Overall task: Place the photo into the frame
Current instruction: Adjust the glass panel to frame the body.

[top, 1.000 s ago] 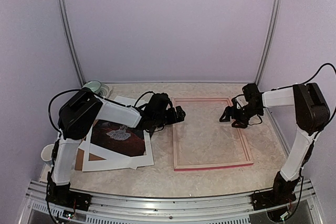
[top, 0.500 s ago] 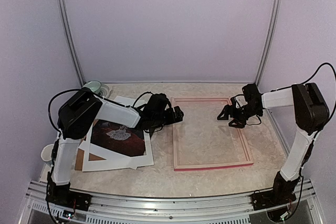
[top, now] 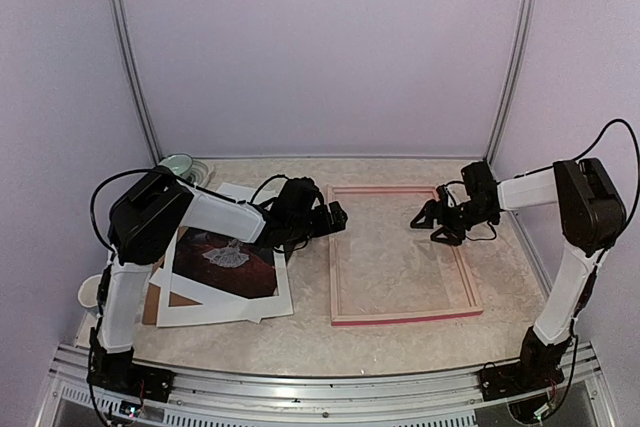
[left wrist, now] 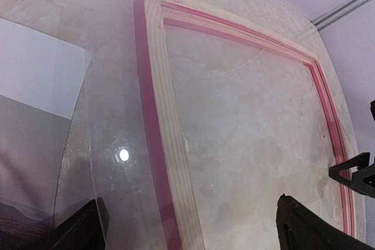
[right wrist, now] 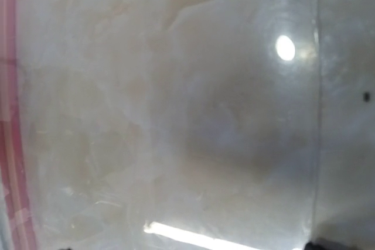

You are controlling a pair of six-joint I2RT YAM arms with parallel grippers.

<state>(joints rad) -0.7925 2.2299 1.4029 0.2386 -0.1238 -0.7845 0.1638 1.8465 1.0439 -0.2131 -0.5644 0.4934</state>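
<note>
The frame point(top: 333, 267) lies flat on the table right of centre, pale wood up with pink edges. To its left the dark photo point(top: 225, 259) lies under a white mat point(top: 235, 302). My left gripper point(top: 337, 217) hovers over the top of the frame's left rail point(left wrist: 161, 115). Its fingers point(left wrist: 88, 229) stand wide apart and hold nothing. A clear glossy sheet point(left wrist: 111, 115) overlaps that rail. My right gripper point(top: 425, 219) hangs low over the frame's upper right part, open and empty. Its wrist view shows only shiny table and a pink rail point(right wrist: 9, 115).
A brown backing board point(top: 158, 304) pokes out under the mat. A pale green bowl point(top: 178, 162) stands at the back left and a white cup point(top: 90, 292) at the left edge. Purple walls close in on three sides.
My right gripper has crept a little leftward over the frame. My left gripper has drawn back slightly to the left. Both stayed open.
</note>
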